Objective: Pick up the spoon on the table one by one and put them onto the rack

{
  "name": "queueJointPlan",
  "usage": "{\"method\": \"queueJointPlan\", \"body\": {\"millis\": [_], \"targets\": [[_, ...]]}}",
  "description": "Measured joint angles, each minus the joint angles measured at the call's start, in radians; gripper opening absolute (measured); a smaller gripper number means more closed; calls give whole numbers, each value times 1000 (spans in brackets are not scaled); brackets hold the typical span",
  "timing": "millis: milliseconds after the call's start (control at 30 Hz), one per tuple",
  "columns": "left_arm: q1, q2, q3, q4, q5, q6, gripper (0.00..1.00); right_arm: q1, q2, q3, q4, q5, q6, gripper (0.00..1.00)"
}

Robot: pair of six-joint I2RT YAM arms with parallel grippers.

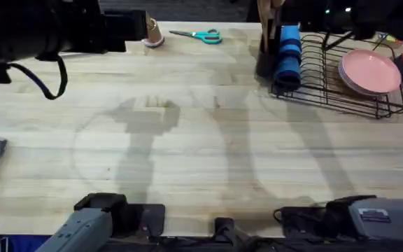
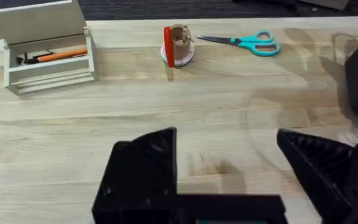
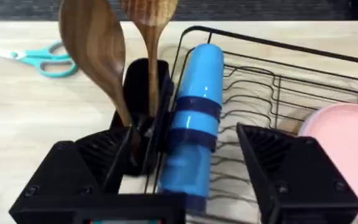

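Standing in the rack's (image 3: 278, 93) black utensil holder (image 3: 143, 81), two wooden spoons (image 3: 95, 50) are looking light, stiff and smooth, so you are best pinching one mid-handle. Your right end effector (image 3: 185, 155) is hovering just beside that holder, spread wide and empty; your left end effector (image 2: 229, 168) is gaping empty over bare counter (image 2: 229, 106), well apart from the rack.

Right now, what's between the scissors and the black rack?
In the overhead view, bare table lies between the scissors and the rack.
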State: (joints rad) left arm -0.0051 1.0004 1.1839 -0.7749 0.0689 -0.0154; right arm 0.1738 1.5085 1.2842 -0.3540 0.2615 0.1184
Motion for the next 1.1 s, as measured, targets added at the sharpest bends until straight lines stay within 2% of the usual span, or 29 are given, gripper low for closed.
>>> {"method": "queueJointPlan", "body": {"millis": [433, 733, 1100], "targets": [[0, 0, 0, 0, 0, 0, 993, 6, -186, 0, -268, 0, 0, 995], [0, 0, 0, 0, 0, 0, 993, 74, -309, 0, -389, -1, 0, 995], [0, 0, 0, 0, 0, 0, 993, 150, -389, 0, -477, -1, 0, 995]]}}
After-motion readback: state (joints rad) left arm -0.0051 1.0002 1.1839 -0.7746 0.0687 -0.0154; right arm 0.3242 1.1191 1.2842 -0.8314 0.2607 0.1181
